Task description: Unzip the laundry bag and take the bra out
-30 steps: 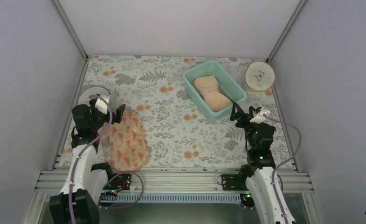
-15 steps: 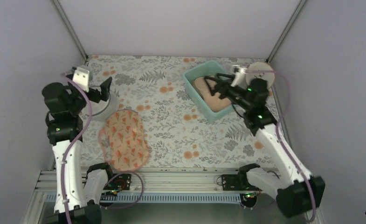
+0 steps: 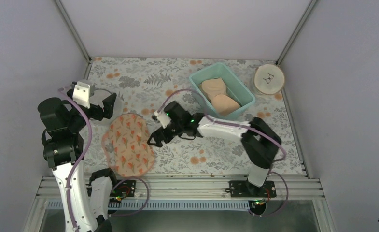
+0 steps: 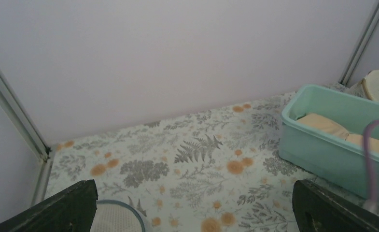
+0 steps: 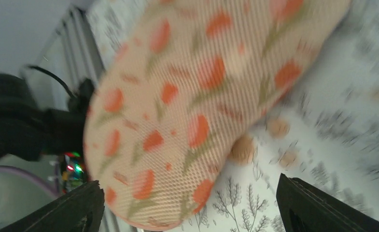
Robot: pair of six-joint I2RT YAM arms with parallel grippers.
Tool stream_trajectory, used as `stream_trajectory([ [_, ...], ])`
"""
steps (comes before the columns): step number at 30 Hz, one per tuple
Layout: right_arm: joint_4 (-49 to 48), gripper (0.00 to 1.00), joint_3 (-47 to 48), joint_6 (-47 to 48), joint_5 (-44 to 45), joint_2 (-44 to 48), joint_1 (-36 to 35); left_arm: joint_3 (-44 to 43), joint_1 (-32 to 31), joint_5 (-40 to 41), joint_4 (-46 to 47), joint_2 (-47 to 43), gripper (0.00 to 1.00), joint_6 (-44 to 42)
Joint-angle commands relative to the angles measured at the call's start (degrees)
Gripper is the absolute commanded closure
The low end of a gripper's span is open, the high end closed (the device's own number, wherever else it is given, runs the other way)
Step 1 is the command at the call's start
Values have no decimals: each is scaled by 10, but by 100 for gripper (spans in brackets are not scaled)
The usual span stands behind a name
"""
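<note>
The laundry bag [image 3: 129, 145] lies zipped shut on the floral mat at the near left, peach mesh with orange tulip print. It fills much of the right wrist view [image 5: 187, 92]. My right gripper [image 3: 157, 138] is open, low over the mat, just off the bag's right edge; in its own view [image 5: 192, 212] the bag's rounded end sits between the spread fingers. My left gripper [image 3: 107, 104] is open and raised beyond the bag's far end; in its own view [image 4: 197, 212] it holds nothing. The orange bra is hidden.
A teal tub [image 3: 240, 96] at the back right holds a pale beige bra [image 3: 218, 96]; both show in the left wrist view, tub [image 4: 322, 145] and bra [image 4: 337, 130]. A round wooden disc [image 3: 269, 79] lies by the right wall. A white round drum [image 4: 115, 217] sits under my left gripper.
My right arm has swung from over the teal tub across the mat to the bag's right edge. My left gripper has risen. The bag has not moved.
</note>
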State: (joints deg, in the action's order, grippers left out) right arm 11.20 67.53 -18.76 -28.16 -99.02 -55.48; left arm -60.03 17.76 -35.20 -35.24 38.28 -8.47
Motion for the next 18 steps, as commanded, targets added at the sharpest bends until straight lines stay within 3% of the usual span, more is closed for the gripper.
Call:
stream_trajectory([
  [1,8,9,13,-39,-34,-72,-42,17,10,-13,-9,4,0,14],
  [4,-16,9,12,-80,-82,-119,-51,15,11,-14,-6,10,0,15],
  [9,-74,23,-17,-133,-137,-154,-53,18,11,-23,-4,10,0,16],
  [11,-108,39,-29,-152,-164,-155,-54,22,11,-25,-1,9,0,17],
  [16,-107,90,-30,-157,-139,-133,-41,30,11,-29,2,6,0,19],
  [18,-101,96,-32,-152,-132,-113,-28,34,11,-39,0,6,0,18],
])
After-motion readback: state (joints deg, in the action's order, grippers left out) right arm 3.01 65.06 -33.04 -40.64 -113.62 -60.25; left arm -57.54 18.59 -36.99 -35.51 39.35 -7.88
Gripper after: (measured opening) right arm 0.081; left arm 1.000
